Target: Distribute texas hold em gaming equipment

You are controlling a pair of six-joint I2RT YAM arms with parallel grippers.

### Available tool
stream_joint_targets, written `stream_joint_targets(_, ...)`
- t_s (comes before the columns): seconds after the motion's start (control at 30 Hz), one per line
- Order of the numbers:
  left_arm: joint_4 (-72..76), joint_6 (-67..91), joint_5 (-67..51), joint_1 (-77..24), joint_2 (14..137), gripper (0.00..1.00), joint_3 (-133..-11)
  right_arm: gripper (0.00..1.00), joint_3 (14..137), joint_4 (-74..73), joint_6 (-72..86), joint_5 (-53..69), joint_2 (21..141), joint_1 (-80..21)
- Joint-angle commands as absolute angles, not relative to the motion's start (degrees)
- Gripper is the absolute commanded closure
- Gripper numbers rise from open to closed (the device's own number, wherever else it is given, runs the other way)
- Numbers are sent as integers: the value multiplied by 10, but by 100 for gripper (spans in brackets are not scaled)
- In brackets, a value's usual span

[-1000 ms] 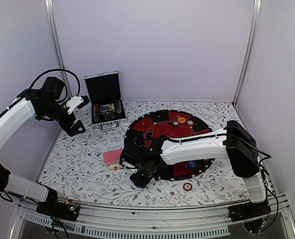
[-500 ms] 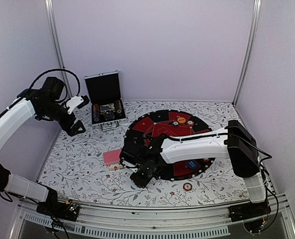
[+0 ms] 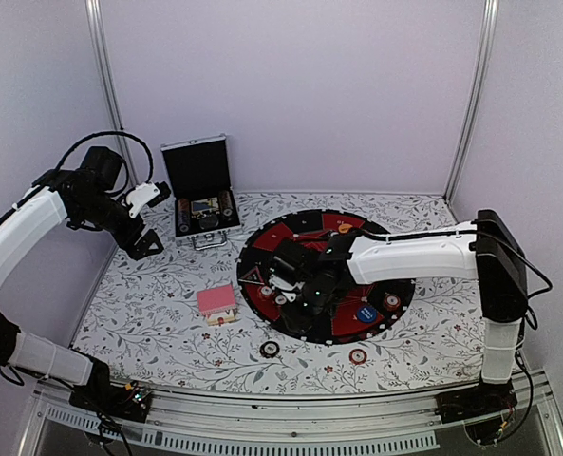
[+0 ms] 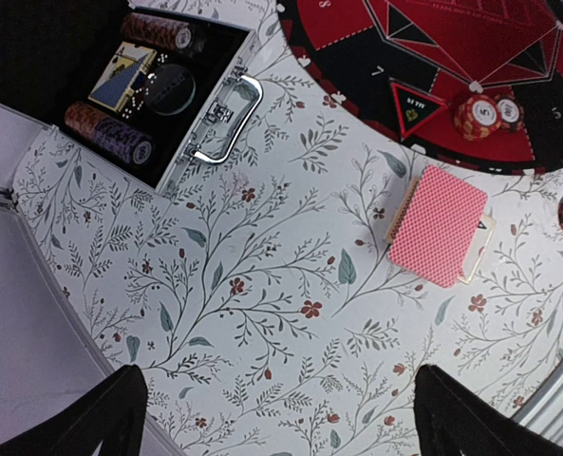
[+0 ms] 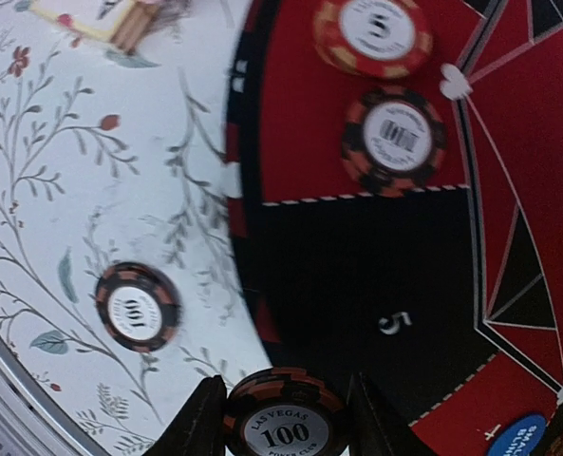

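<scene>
My right gripper (image 5: 286,418) is shut on a black-and-orange "100" poker chip (image 5: 286,429), held over the near-left rim of the round red-and-black mat (image 3: 330,249); seen from above, the right gripper (image 3: 296,316) hangs there. A matching chip (image 5: 137,306) lies on the floral cloth just outside the mat, also visible from above (image 3: 270,349). A red chip (image 5: 374,33) and a black-and-red chip (image 5: 393,141) rest on the mat. The pink-backed cards (image 4: 438,223) lie on their box left of the mat. My left gripper (image 4: 281,423) is open, high over the cloth at far left (image 3: 144,220).
The open silver-edged case (image 3: 202,198) stands at the back left with chip rows (image 4: 110,133) inside. Another chip (image 3: 358,356) lies on the cloth near the front. A blue button (image 3: 365,313) and a chip (image 3: 392,302) sit on the mat's near right.
My right arm swung right and back from beside the card deck onto the mat's near-left rim, still holding a chip. A chip now shows on the cloth where it hovered. Left arm unmoved.
</scene>
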State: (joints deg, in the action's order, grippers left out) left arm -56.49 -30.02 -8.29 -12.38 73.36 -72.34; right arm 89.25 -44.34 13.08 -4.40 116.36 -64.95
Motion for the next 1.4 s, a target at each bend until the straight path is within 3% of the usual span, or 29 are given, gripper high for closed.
stream_joint_targets(0.0,-568,-303,-83,-131,729,0,-733,69,809,-424,156,-64,1103,-588)
stream_joint_targets(0.27,-568,-302,-84,-131,729,0,-734,69,705,-387,171,-81,1053,-520)
stream_joint_targets(0.67,-568,-303,-86,-132,730,0,-730,69,673,-365,180,-75,1062,-507)
stream_joint_targets(0.9,-568,-304,-89,-132,731,0,-726,49,686,-371,182,-72,1063,-507)
stream_joint_targets(1.17,-564,-314,-97,-137,720,0,-709,38,750,-407,180,-74,1041,-507)
stream_joint_targets(1.37,-555,-320,-114,-154,740,0,-680,23,804,-424,182,-73,1018,-508)
